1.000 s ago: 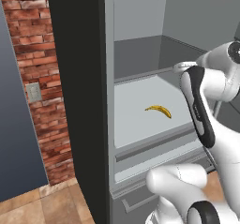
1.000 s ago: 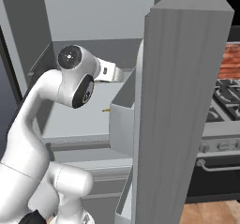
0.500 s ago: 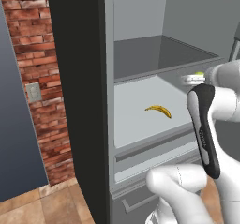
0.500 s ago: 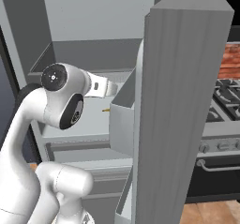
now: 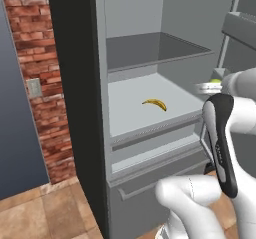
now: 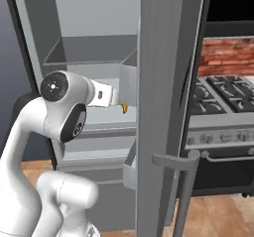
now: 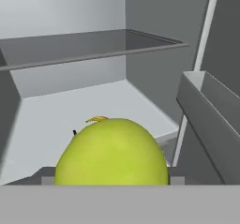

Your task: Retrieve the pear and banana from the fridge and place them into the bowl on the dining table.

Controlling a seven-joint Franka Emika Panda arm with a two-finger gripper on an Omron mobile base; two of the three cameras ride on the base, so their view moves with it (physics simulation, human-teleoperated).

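One pear (image 7: 112,152) gripped in the hand (image 7: 111,181). One banana (image 5: 155,103) lying near the middle of a shelf (image 5: 130,110) in the open fridge (image 5: 75,83).

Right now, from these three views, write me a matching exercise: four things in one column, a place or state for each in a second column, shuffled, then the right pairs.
Things
1. pear
2. banana
3. fridge door
4. stove

Places or states
A. lying on the middle shelf
B. swung open
C. between the gripper's finger tips, right in front of the hand camera
D. standing past the open door, below a brick wall

Pairs: 1-C, 2-A, 3-B, 4-D
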